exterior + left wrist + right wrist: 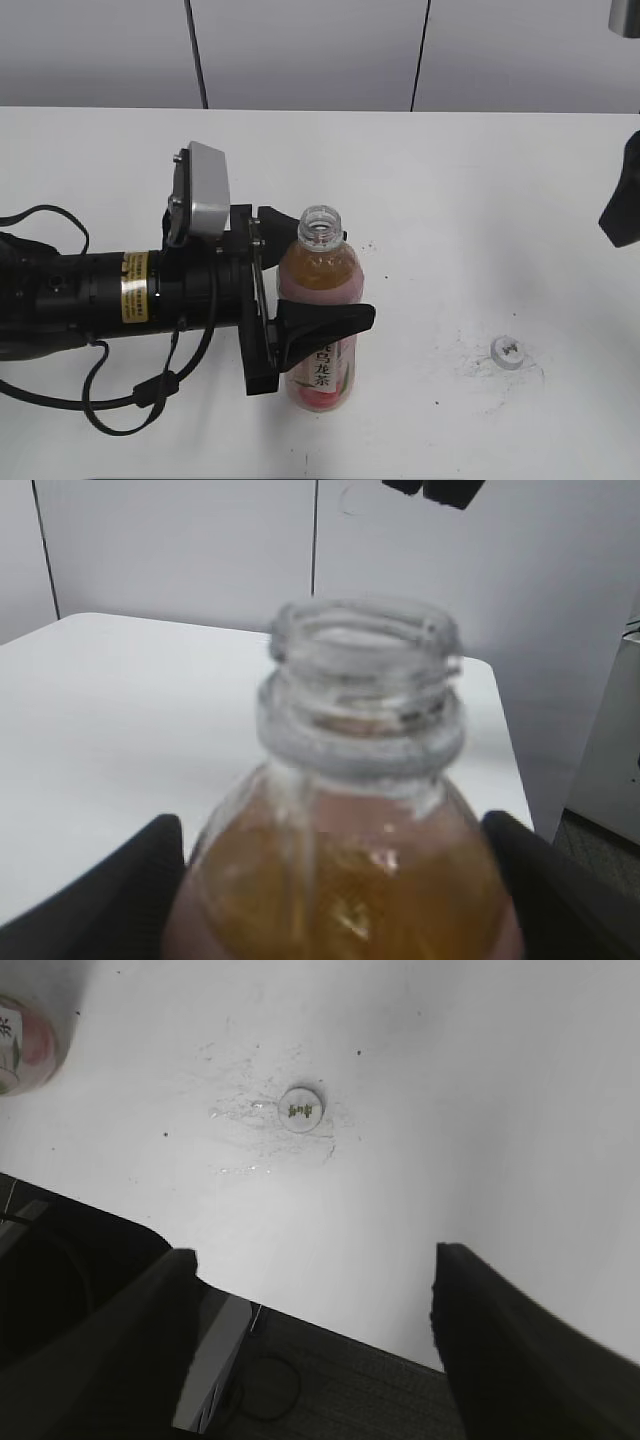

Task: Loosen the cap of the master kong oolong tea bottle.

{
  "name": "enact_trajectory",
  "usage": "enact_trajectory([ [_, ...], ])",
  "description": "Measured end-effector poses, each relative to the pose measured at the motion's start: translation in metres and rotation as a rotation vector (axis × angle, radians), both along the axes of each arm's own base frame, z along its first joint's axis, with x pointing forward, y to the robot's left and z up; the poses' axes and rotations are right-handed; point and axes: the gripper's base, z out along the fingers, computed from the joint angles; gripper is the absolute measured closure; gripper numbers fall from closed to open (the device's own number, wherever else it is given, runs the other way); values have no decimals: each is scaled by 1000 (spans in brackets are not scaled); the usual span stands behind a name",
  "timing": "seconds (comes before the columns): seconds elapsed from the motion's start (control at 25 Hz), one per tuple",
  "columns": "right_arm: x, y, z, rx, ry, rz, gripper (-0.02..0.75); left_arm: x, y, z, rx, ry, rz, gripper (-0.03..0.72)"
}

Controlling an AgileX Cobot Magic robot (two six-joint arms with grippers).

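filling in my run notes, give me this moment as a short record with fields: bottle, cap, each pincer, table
bottle: tea bottle upright on the table, mouth open, no cap on it
cap: white cap lying flat on the table to the bottle's right, apart from it, logo up
left pincer: left pincer around the bottle's body, one finger on each side; grip or gap cannot be told
right pincer: right pincer open, empty, above the table with the cap in its view
table: white table, scuff marks around the cap
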Motion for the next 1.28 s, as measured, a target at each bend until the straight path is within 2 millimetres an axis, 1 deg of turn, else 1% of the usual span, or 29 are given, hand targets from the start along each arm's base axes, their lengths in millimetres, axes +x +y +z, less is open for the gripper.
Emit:
enact_trajectory([
  [0.16, -1, -1, 0, -8, 3, 1, 193, 0, 0, 0, -1, 0, 2, 144],
  [0.32, -1, -1, 0, -9, 5, 1, 194, 1, 0, 0, -4, 14, 10, 106],
  [0.4, -1, -1, 0, -9, 6, 0, 194, 0, 0, 1, -7, 29, 12, 99],
  [0.48, -1, -1, 0, -9, 6, -2, 194, 0, 0, 6, -14, 31, 16, 99],
  [0.64, -3, -2, 3, -8, -6, -7, 194, -2, 2, 28, -40, 1, 24, 99],
  [0.84, -11, -5, 13, 5, -45, -20, 194, -8, 7, 55, 1, -35, 29, 99],
  [0.92, -16, -7, 18, 12, -67, -29, 194, -12, 9, 68, -4, -44, 32, 99],
  [1.08, -34, -15, 25, 13, -113, -41, 194, -21, 15, 93, -12, -74, 40, 99],
  [1.28, -64, -26, 16, 16, -127, -49, 194, -29, 22, 114, 2, -126, 80, 99],
])
